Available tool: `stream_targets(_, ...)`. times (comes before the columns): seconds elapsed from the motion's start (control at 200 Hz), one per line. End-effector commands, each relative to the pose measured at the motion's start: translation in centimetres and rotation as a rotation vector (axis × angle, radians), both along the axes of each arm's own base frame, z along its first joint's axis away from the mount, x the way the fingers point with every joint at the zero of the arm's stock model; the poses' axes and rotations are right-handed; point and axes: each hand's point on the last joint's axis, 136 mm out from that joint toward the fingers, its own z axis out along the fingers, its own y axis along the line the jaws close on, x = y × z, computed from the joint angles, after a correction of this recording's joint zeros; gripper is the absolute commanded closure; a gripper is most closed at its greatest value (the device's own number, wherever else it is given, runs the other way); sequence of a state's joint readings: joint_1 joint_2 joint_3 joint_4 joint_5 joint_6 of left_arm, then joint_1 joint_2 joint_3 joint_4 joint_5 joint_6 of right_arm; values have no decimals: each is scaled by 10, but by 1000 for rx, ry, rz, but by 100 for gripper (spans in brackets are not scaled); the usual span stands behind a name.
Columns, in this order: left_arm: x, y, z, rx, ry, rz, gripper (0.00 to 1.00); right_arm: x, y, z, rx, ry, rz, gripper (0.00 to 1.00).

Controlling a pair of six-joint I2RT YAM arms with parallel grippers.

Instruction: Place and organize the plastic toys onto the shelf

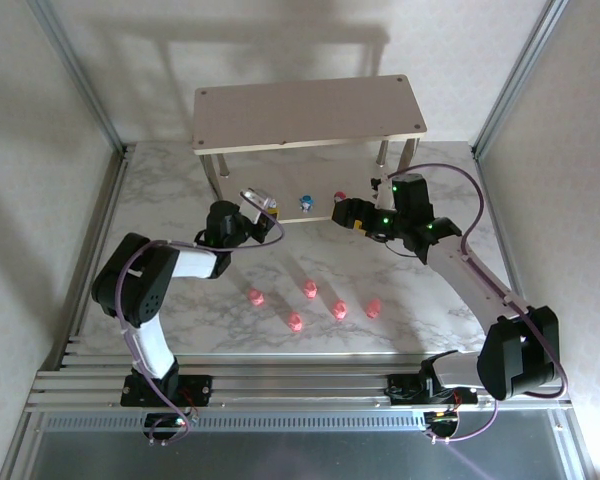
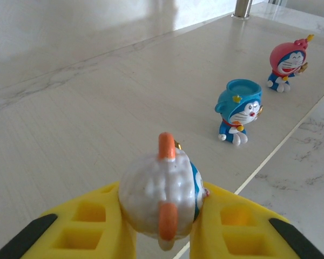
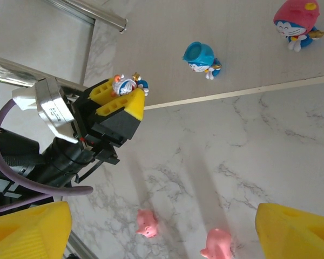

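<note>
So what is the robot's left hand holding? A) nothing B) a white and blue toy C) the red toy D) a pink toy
B: the left gripper is shut on the white and blue toy, holding it at the front edge of the shelf, by its lower board.

Bright, even light falls from the front; the shelf (image 1: 310, 110) throws a soft shadow on the back wall (image 1: 280, 40). The left wrist view's nearest foreground looks slightly blurred, perhaps.
</note>
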State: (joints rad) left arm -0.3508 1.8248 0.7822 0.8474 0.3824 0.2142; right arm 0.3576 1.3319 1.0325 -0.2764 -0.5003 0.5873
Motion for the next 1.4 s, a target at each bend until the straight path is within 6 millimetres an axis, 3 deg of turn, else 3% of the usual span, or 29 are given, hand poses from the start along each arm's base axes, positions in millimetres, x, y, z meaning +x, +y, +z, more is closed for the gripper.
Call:
stream_targets(0.0, 8, 0, 3, 14, -13, -17, 100, 7, 2, 10, 18, -32, 8, 12)
stream_targets(1.397, 37, 5, -26, 95, 84, 10, 100, 6, -3, 2, 28, -11, -8, 12)
